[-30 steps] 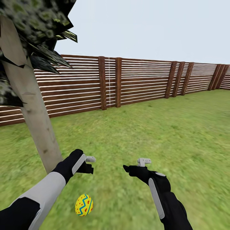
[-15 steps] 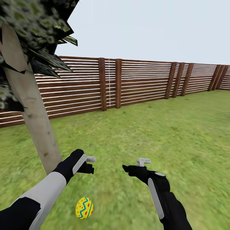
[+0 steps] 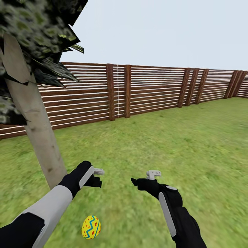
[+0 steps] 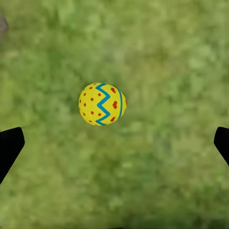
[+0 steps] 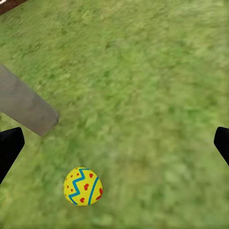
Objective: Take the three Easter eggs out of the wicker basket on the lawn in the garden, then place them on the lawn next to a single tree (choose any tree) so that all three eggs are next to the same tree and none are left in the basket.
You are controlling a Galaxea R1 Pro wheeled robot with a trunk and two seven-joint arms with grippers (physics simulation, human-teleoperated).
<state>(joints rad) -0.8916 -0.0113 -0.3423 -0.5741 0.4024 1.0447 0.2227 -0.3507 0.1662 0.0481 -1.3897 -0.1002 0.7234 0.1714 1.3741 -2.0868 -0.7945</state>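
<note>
One Easter egg, yellow with a blue zigzag and red dots, lies on the lawn close in front of me. It also appears as the egg below my left gripper and the egg in the right wrist view. The tree rises just left of it, its pale trunk a short way from the egg. My left gripper hangs open and empty above the egg, fingers spread wide. My right gripper is open and empty too, to the egg's right.
A brown slatted fence closes off the garden behind the tree and runs away to the right. Open grass stretches ahead and to the right. The tree's dark foliage overhangs at the upper left.
The whole picture has drifted a little, so the camera moved. The egg lies where it was on the grass, and both grippers stay open and empty.
</note>
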